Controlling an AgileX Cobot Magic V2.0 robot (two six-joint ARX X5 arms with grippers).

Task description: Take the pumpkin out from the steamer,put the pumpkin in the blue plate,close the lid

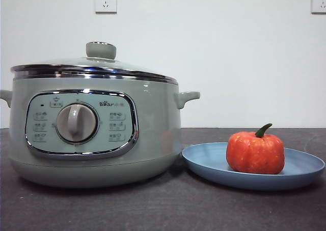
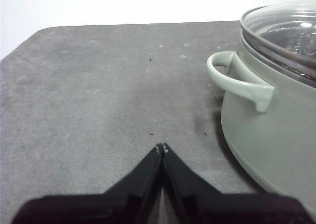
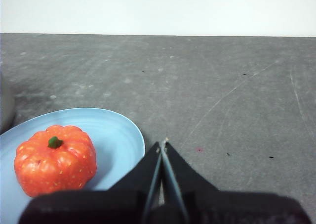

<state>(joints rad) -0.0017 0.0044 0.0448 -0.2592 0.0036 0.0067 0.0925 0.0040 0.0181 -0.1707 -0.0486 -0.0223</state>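
Front view: we see the pumpkin [image 1: 255, 152] sitting upright in the blue plate [image 1: 204, 162], just beside the steamer [image 1: 153, 134], and the lid [image 1: 97, 63] seated on the rim; we judge all three steps done, nothing left but keeping the arms clear. No arm shows here. Left wrist view: left gripper [image 2: 162, 147] hangs over bare table [image 2: 89, 100] near the steamer's side handle [image 2: 237, 80], jaws pressed together, empty. Right wrist view: right gripper [image 3: 162, 144] sits just beside the plate's rim, jaws closed on nothing, pumpkin apart from it.
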